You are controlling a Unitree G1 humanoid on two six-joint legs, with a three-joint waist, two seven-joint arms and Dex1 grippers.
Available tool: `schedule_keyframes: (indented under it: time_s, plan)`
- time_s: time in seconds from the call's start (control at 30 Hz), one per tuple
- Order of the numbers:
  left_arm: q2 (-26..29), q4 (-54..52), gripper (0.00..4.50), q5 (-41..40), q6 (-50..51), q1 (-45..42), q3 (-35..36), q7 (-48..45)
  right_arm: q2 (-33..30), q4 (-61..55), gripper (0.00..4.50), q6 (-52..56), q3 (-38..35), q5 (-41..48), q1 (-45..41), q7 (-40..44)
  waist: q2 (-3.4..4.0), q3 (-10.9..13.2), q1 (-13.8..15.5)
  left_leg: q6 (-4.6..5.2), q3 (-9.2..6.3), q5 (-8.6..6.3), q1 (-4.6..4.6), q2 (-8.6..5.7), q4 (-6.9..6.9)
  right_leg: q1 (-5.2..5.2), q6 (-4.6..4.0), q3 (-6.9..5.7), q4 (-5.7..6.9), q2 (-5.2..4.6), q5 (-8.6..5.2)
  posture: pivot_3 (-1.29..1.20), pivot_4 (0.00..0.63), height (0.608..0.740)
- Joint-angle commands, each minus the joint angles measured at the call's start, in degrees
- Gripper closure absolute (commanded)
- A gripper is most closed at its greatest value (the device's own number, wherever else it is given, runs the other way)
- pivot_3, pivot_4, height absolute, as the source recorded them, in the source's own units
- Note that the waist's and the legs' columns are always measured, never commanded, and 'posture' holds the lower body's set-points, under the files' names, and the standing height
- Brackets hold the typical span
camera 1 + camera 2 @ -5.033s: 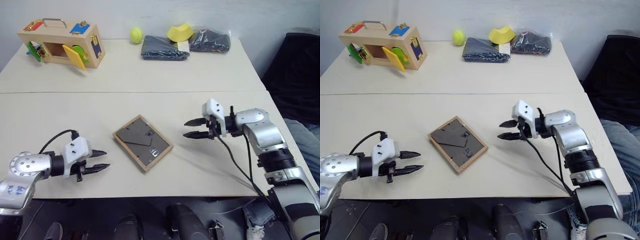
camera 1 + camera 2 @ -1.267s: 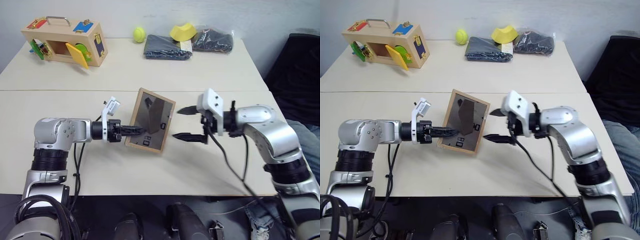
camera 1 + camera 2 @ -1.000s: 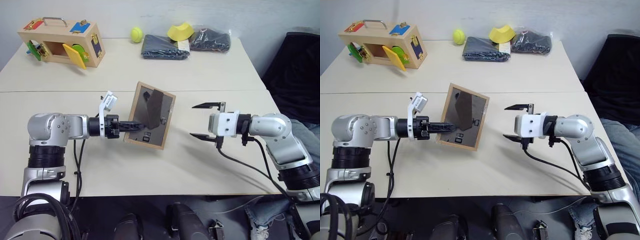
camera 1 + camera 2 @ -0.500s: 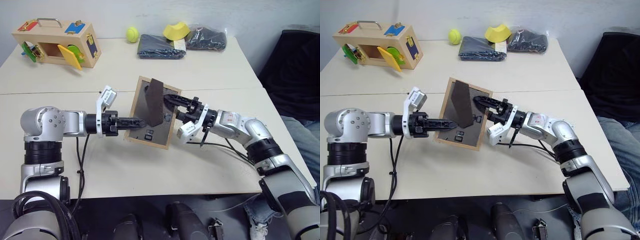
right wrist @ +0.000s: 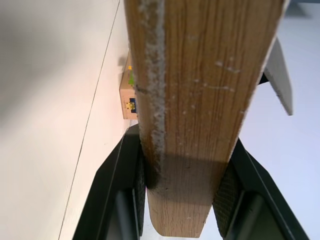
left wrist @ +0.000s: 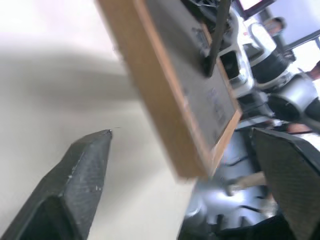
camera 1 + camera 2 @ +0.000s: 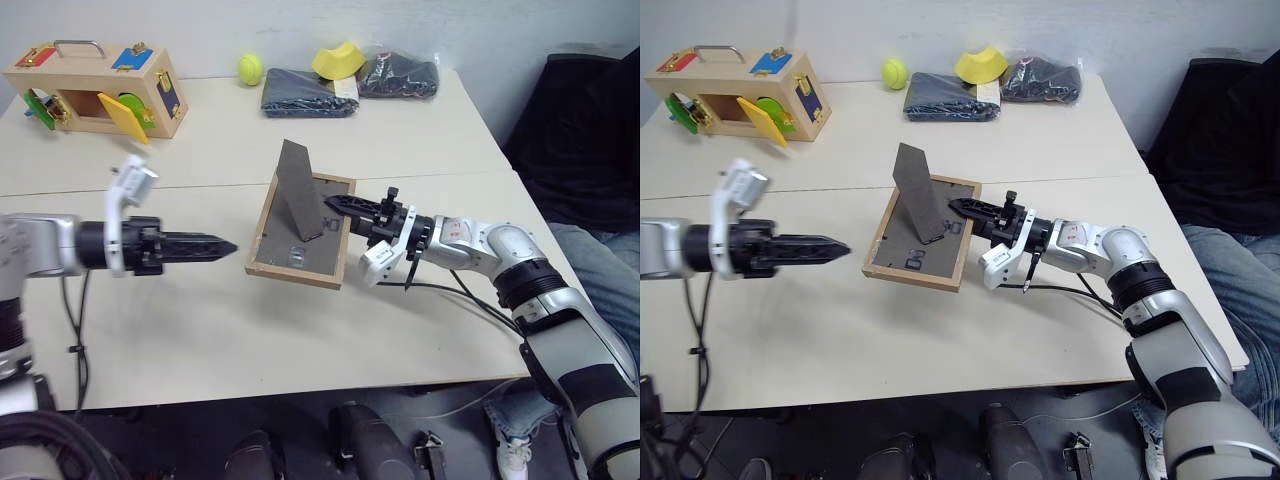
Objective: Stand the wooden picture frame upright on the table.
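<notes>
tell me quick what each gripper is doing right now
left gripper: open, holding nothing, apart from the wooden picture frame.
right gripper: shut on the frame's edge.

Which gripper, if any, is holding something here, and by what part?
The right gripper clamps the wooden picture frame by its right side border. The left gripper is open, apart from the frame, holding nothing.
</notes>
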Motion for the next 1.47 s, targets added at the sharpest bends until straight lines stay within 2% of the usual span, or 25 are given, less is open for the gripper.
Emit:
schedule_keyframes:
  time_s: [0.03,0.07,0.13,0.2,0.3,0.4,0.5,0.67,0.73,0.77,0.9,1.0,1.1,1.2,1.33,1.47]
  plan:
    - [1.3,-10.8,0.00,-0.6,-9.7,6.6,8.2,-2.3,1.2,-1.1,3.26,1.2,-1.7,26.6,2.5,19.5,0.00,0.0,0.2,0.00,-0.01,0.00,0.01,0.00,0.00,0.03,0.00,-0.01,-0.02,0.00,0.00,0.00,0.150,0.740]
    - [0.1,-12.9,0.00,-0.7,-11.5,8.5,9.6,-1.5,1.6,-5.1,3.26,6.3,-1.0,39.1,5.3,30.1,-0.02,0.0,0.4,0.01,-0.02,0.00,0.02,-0.01,0.02,0.06,0.00,-0.02,-0.02,-0.01,0.00,0.00,0.150,0.740]
    - [-3.0,-15.7,0.00,-1.6,-13.5,10.6,11.7,1.5,1.8,-16.9,3.26,23.6,-1.9,61.2,11.3,48.7,-0.02,0.0,1.0,0.03,-0.23,-0.01,0.09,0.00,0.11,0.30,0.01,-0.15,-0.08,-0.02,0.00,0.00,0.150,0.740]
    - [-5.3,-18.3,0.00,-0.7,-16.3,12.2,11.9,4.1,0.1,-28.6,3.26,42.4,-3.8,77.6,16.4,59.8,-0.01,0.0,2.0,0.04,-0.32,-0.02,0.05,-0.01,0.15,0.35,0.04,-0.20,-0.09,-0.04,0.02,0.00,0.150,0.740]
    - [-6.2,-20.0,0.00,-0.1,-18.5,13.5,11.2,6.4,-2.5,-38.7,3.26,66.8,-6.2,91.4,19.9,65.8,-0.02,0.0,3.2,0.12,-0.47,-0.07,-0.01,0.00,0.21,0.41,0.06,-0.30,-0.11,-0.11,0.03,0.00,0.150,0.740]
    - [-6.0,-20.1,0.00,-1.5,-19.3,14.7,10.8,6.5,-3.6,-42.4,3.26,84.3,-7.6,98.2,21.6,67.0,-0.02,0.0,3.5,0.16,-0.48,-0.09,0.00,-0.02,0.24,0.42,0.07,-0.31,-0.13,-0.15,0.04,0.00,0.150,0.740]
    - [-7.0,-20.1,0.00,-1.8,-20.8,15.4,9.5,7.3,-1.5,-40.9,3.26,94.4,-9.6,100.2,21.6,65.5,-0.02,0.0,3.5,0.16,-0.48,-0.09,0.00,-0.02,0.21,0.41,0.06,-0.33,-0.18,-0.13,0.04,0.00,0.150,0.740]
    - [-7.3,-21.0,0.00,-0.4,-25.0,16.5,5.9,6.3,2.0,-36.0,3.26,102.9,-12.1,100.1,21.1,68.0,-0.03,0.0,3.4,0.15,-0.45,-0.09,-0.02,-0.03,0.18,0.39,0.07,-0.30,-0.23,-0.10,0.04,0.00,0.150,0.740]
    - [-6.6,-20.9,0.00,-0.3,-26.1,16.4,4.8,5.6,2.9,-35.1,2.54,105.2,-13.3,99.9,20.6,68.6,-0.03,0.0,3.4,0.15,-0.45,-0.09,0.00,-0.03,0.19,0.40,0.06,-0.30,-0.20,-0.10,0.04,0.00,0.150,0.740]
    - [-6.2,-20.7,0.00,-0.3,-26.6,16.4,4.4,5.1,2.8,-35.4,2.33,105.0,-13.2,98.8,20.7,69.6,-0.03,0.0,3.5,0.14,-0.45,-0.08,-0.01,-0.04,0.19,0.40,0.06,-0.30,-0.20,-0.10,0.04,0.00,0.150,0.740]
    - [-5.0,-19.3,0.00,-1.0,-27.4,15.2,3.3,3.4,0.5,-39.8,1.03,104.3,-12.3,96.1,22.3,75.3,-0.03,0.0,3.6,0.15,-0.45,-0.09,-0.05,-0.04,0.16,0.38,0.07,-0.30,-0.27,-0.10,0.04,0.00,0.150,0.740]
    - [-4.4,-17.2,0.00,0.3,-29.0,13.6,1.1,2.1,-7.2,-43.7,0.04,91.4,-8.2,83.4,24.1,81.8,0.00,0.0,3.7,0.15,-0.45,-0.09,-0.08,-0.06,0.15,0.36,0.07,-0.31,-0.29,-0.10,0.04,0.00,0.150,0.740]
    - [-4.0,-15.7,0.00,1.3,-30.9,12.4,-0.7,0.7,-13.7,-42.8,0.04,83.8,-8.7,75.9,23.9,84.2,-0.01,0.0,3.8,0.19,-0.45,-0.11,-0.08,-0.10,0.16,0.40,0.12,-0.32,-0.37,-0.11,0.06,0.00,0.150,0.740]
    - [-3.4,-14.9,0.00,2.4,-32.8,12.0,-1.8,-1.1,-18.1,-42.9,0.04,81.6,-14.0,76.9,24.6,87.8,-0.01,0.0,3.8,0.20,-0.43,-0.12,-0.07,-0.08,0.15,0.40,0.13,-0.30,-0.39,-0.08,0.07,0.00,0.150,0.740]
    - [-1.3,-13.1,0.00,3.9,-34.8,10.4,-2.4,-3.3,-25.6,-45.2,0.04,90.6,-30.4,89.9,26.0,92.7,0.12,0.1,3.6,0.19,-0.41,-0.11,-0.07,-0.06,0.14,0.37,0.13,-0.24,-0.36,-0.04,0.07,0.00,0.150,0.740]
    - [-1.9,-10.6,0.00,3.4,-36.0,7.0,-2.5,-3.9,-26.5,-48.6,0.04,97.3,-35.7,96.1,27.7,92.0,0.05,0.0,3.8,0.19,-0.45,-0.11,0.08,-0.04,0.14,0.52,0.12,-0.26,-0.39,-0.01,0.07,0.00,0.150,0.740]
